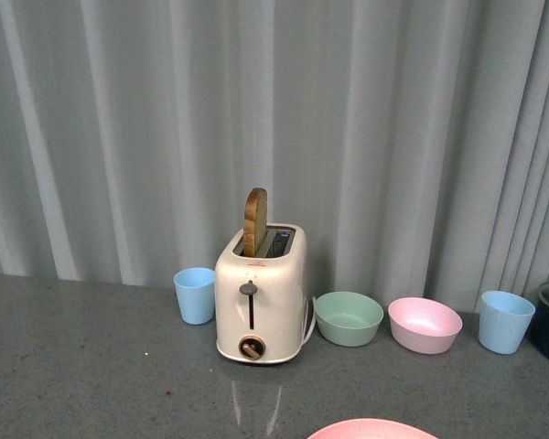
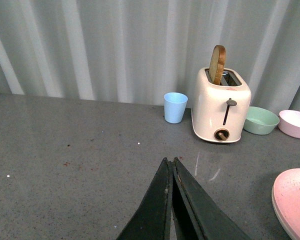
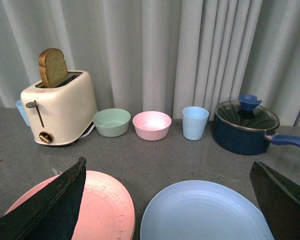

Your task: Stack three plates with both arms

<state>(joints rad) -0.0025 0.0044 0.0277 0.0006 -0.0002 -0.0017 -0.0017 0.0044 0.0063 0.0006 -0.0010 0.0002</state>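
The pink plate (image 3: 107, 210) with dark scuffs lies on the grey table, beside the light blue plate (image 3: 205, 215). My right gripper (image 3: 167, 162) is open and empty above the near edges of both plates, one finger over the pink plate and the other over the blue plate's right edge. A paler rim shows under the pink plate's edge; I cannot tell whether it is the cream plate. My left gripper (image 2: 169, 160) is shut and empty over bare table, with the pink plate (image 2: 295, 200) off to one side. The front view shows only the pink plate's rim (image 1: 371, 428) and no arm.
At the back stand a cream toaster (image 1: 259, 297) holding a bread slice, a blue cup (image 1: 194, 294), a green bowl (image 1: 349, 317), a pink bowl (image 1: 425, 325) and another blue cup (image 1: 506, 321). A dark blue lidded pot (image 3: 246, 127) stands at the far right before the curtain.
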